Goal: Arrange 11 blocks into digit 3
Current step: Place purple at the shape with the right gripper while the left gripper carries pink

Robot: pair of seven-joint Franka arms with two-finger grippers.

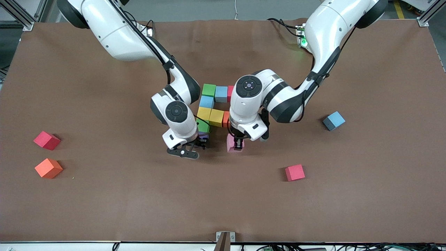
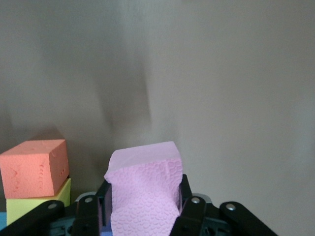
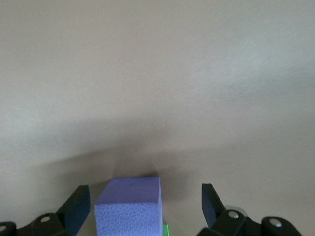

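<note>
Spanning the scene — brown table [image 1: 104, 209] — scattered blocks [image 1: 294, 172]

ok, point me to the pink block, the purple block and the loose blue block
pink block [image 2: 145, 189], left wrist view, on its textured face between the left jaws.
purple block [image 3: 129, 209], right wrist view, on the face toward the camera.
loose blue block [image 1: 333, 120], front view, on its top face.

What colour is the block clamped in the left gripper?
Pink block; the left gripper squeezes it, clearest in the left wrist view.
</note>
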